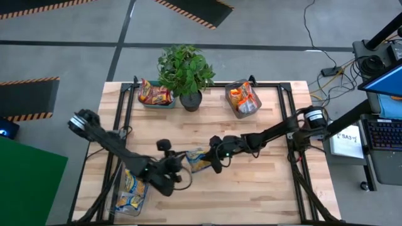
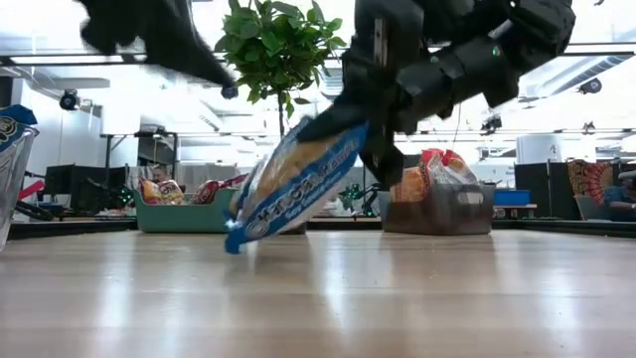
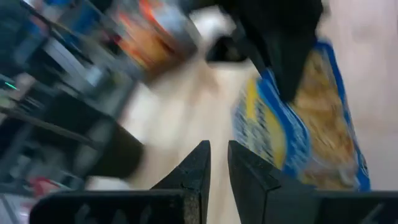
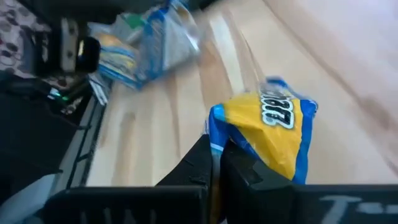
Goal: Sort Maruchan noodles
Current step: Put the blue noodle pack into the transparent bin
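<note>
High view first: both arms meet near the middle of the wooden table (image 1: 251, 188). The right gripper (image 1: 210, 158) has its fingers pinched tight on the edge of a blue-and-yellow noodle packet (image 1: 198, 161), and from table height that packet (image 2: 293, 184) hangs tilted, its low corner close to the boards. The right wrist camera shows the same packet (image 4: 267, 134) wedged between two dark fingers (image 4: 199, 165) that are pressed together on it. The left gripper (image 1: 174, 164) sits just beside the packet, its fingers (image 3: 196, 168) nearly together with only a thin slit between them, gripping nothing. More blue-and-yellow packets fill a clear bin (image 1: 129, 193) at the near left corner. Across the table, a teal bin (image 1: 155, 95) and a grey bin (image 1: 244, 99) hold orange and red packets, with a potted plant (image 1: 186, 70) between them.
</note>
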`<move>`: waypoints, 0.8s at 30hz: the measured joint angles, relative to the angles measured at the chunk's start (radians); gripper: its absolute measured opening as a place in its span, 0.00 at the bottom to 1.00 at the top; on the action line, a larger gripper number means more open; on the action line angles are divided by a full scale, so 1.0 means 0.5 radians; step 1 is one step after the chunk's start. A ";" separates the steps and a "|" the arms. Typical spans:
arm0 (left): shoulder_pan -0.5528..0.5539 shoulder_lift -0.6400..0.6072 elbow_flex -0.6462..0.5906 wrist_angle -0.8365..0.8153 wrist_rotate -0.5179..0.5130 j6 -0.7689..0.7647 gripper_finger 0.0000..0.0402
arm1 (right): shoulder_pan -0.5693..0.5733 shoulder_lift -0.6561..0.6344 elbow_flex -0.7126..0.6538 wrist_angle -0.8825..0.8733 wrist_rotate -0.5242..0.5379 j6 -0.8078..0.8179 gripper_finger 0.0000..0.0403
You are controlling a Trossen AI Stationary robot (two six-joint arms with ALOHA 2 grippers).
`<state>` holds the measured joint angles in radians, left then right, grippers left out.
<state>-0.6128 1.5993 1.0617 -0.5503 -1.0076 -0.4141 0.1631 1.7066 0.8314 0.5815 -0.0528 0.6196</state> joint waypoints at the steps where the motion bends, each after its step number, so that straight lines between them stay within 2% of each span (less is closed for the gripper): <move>1: -0.031 -0.062 -0.001 0.000 -0.092 0.025 0.10 | 0.000 -0.019 0.004 0.011 0.000 -0.025 0.02; 8: -0.166 -0.418 -0.058 0.005 -0.722 0.072 0.10 | 0.001 -0.075 0.177 -0.012 0.000 -0.245 0.02; 11: -0.189 -0.538 -0.121 -0.003 -0.923 0.020 0.10 | 0.005 -0.050 0.300 -0.011 0.000 -0.339 0.02; 16: -0.189 -0.703 -0.217 -0.015 -1.114 -0.152 0.10 | 0.005 -0.008 0.507 -0.115 -0.016 -0.468 0.02; 24: -0.189 -0.965 -0.260 -0.046 -1.129 -0.125 0.10 | 0.009 0.121 0.890 -0.249 -0.038 -0.708 0.02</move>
<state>-0.7071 1.1168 0.9318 -0.5731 -1.5723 -0.4764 0.1677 1.7672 1.2764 0.4570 -0.0719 0.2654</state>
